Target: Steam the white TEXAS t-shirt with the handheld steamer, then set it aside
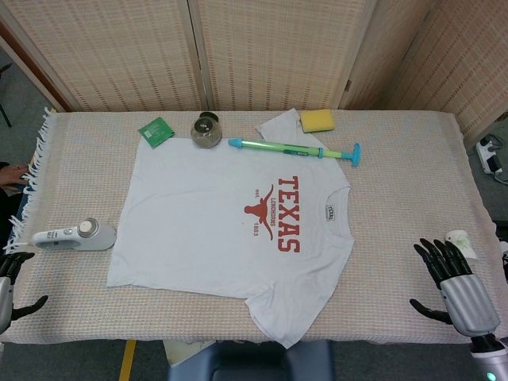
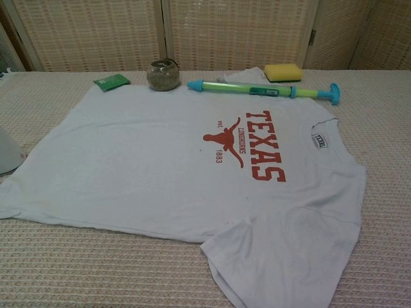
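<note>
Right hand (image 1: 459, 286) at near right tabletop (image 1: 397, 159) edge, fingers spread, holding nothing. Left hand (image 1: 9, 284) at near left corner, only partly in frame, also spread, nothing in it. White T-shirt (image 1: 214, 230) lies flat between both, well apart from each, print up, one sleeve over near edge. I judge step as pre-grasp. Paper cup (image 1: 463, 244) just ahead of right hand. Next move, I reckon: reach inward to shirt hem, avoid water-gun (image 1: 294, 148) beyond.

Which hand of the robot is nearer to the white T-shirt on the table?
The right hand. It hovers open near the table's right edge, beside the white T-shirt sleeve side. The left hand is open at the far left edge, on the near side of the handheld device.
</note>
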Controlling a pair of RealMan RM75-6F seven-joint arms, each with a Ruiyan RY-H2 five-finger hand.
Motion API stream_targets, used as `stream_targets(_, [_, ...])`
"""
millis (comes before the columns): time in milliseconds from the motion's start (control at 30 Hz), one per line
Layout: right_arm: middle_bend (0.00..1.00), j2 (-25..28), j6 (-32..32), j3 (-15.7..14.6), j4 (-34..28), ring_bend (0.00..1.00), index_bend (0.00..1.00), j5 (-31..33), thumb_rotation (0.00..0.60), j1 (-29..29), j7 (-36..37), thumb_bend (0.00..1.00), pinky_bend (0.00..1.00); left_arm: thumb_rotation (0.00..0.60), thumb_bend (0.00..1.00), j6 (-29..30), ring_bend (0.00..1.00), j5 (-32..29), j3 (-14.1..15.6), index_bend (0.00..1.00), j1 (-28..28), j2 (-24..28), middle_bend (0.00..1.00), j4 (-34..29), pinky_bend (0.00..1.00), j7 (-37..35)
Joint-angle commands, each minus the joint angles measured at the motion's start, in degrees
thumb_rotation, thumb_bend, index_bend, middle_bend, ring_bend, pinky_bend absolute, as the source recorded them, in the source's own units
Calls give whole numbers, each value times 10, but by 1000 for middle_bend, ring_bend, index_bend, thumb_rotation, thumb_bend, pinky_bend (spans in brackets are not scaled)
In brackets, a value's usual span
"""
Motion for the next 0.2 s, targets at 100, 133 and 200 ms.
stream_targets(100, [49, -1, -7, 3, 1, 0, 0, 2, 550, -5, 1, 108, 24, 600, 60, -3, 176, 14, 7, 262, -3, 6, 254, -10, 149, -9])
stream_targets(133, [50, -2, -11, 4, 2, 0, 0, 3, 551, -4, 4, 107, 24, 600, 60, -2, 176, 15, 8, 262, -2, 6, 254, -11, 149, -11])
stream_targets(200, [50, -3, -18, 5, 5, 0, 0, 4, 556, -2, 8, 107, 24, 600, 61, -1, 177, 16, 8, 262, -2, 4, 254, -11, 149, -12])
